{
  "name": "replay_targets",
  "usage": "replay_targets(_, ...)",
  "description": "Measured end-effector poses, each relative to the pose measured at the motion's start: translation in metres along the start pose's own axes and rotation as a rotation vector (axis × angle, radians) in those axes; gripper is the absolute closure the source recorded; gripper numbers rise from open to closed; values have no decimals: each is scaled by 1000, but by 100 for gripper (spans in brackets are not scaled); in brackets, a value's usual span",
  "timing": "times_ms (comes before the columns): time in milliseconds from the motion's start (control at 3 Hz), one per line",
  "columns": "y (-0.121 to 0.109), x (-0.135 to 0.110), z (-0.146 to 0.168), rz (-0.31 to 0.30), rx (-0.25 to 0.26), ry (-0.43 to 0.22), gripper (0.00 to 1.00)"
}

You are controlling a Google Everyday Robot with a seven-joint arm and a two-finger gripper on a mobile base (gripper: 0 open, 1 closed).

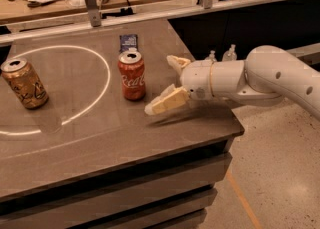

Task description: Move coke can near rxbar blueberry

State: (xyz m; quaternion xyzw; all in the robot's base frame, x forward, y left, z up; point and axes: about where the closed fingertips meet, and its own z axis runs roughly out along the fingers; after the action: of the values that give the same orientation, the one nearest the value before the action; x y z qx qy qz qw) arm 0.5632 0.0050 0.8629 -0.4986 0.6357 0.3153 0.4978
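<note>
The red coke can stands upright on the grey table, near its middle. The dark blue rxbar blueberry lies flat just behind the can, towards the table's far edge. My gripper is at the right of the can, low over the table, with its two pale fingers spread wide apart and nothing between them. The near finger tip is a short way from the can; it does not touch it.
A gold-brown can stands at the table's left. A bright ring of light lies on the tabletop. A metal rail and a cluttered bench run behind the table. The table's right edge is under my arm.
</note>
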Motion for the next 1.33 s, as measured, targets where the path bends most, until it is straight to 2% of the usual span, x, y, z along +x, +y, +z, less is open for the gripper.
replay_targets(333, 3, -4, 27, -11, -29, -20, 0)
replay_targets(667, 3, -6, 49, -22, -50, -35, 17)
replay_targets(1000, 4, -8, 63, -26, -65, -46, 40)
replay_targets(1333, 4, -8, 63, -22, -54, -47, 64)
